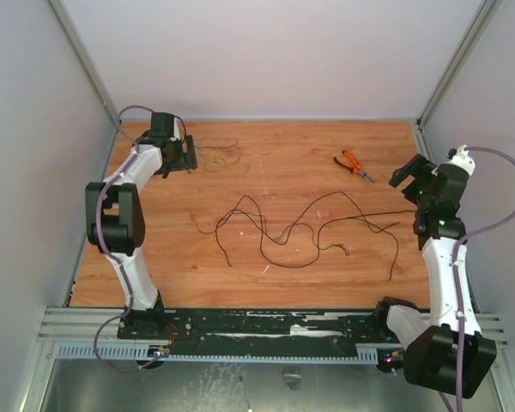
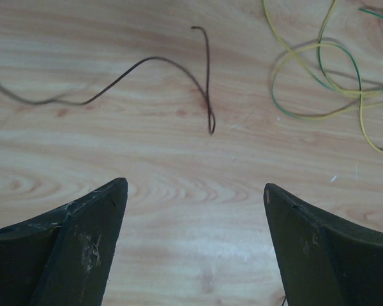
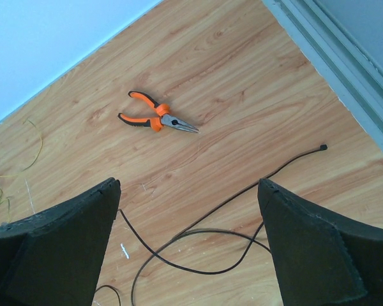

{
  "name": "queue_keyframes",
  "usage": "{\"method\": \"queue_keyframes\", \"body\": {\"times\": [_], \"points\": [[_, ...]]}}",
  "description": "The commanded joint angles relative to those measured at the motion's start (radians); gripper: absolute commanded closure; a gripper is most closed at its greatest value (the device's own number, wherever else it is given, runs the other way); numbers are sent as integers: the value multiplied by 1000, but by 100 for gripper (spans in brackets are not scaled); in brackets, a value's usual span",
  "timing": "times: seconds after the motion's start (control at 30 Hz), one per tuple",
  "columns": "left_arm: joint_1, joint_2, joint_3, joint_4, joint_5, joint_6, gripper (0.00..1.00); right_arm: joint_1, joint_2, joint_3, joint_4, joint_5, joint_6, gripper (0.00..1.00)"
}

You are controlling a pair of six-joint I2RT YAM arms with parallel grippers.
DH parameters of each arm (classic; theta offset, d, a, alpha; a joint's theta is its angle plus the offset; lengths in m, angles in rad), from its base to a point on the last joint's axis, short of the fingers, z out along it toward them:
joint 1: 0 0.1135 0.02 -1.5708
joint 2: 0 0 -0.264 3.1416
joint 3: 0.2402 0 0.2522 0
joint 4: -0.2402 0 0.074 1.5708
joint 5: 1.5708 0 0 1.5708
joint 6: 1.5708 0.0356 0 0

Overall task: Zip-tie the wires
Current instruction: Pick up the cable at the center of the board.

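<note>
Nothing was tied yet. The wires (image 1: 283, 227) lay loose across the middle of the counter (image 1: 154, 266), a floppy tangle of very thin black strands in slack loops, stray ends trailing toward 3 and 7 o'clock. No bundle had been gathered, so by the look of it the whole job was ahead: collecting, wrapping, cinching.

The left gripper (image 1: 187, 154) sat out at 10 o'clock with its jaws spread wide and nothing between them. The left wrist view showed dull, scuffed black pads above bare wood. Just beyond it curled some yellow-and-green strands (image 2: 319, 76), thin and springy.

The right gripper (image 1: 403, 176) hung at 3 o'clock, jaws wide apart and empty too. Past it lay the pliers (image 3: 156, 119), with glossy orange-and-black handles and a slim grey metal nose, up at 1 o'clock on the counter. One black strand ended in a small blocky tip (image 3: 322, 148); whether that was a zip tie could not be told. The counter itself was smooth, pale wood-grain laminate.
</note>
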Motion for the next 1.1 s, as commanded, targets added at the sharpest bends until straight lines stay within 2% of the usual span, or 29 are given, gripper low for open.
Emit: {"method": "queue_keyframes", "body": {"times": [0.0, 0.07, 0.2, 0.37, 0.53, 0.7, 0.8, 0.93, 1.07], "points": [[6, 95, 119, 54, 31, -22, 12, 11, -9, 7, 13, -20, -7, 10], [10, 150, 165, 53, 33, -22, 20, 11, -12, 13, 11, -14, -10, 10], [11, 260, 273, 28, 50, -10, 45, 11, -14, 11, 19, -7, -19, 10], [13, 375, 393, -30, 9, 28, 56, 10, -10, 23, 13, -6, -20, 10], [17, 409, 423, -33, 10, 53, 78, 12, -19, 28, 13, -4, -19, 10], [19, 362, 418, -43, 37, 56, 100, 12, -26, 40, 8, -17, -18, 10], [19, 291, 420, -47, 82, 64, 100, 13, -30, 45, 17, -52, -16, 11], [18, 163, 449, -47, 171, 83, 100, 43, -18, 52, 77, -186, -27, 11], [18, 49, 529, -47, 281, 67, 100, 188, 17, 88, 126, -181, -32, 11]]}}
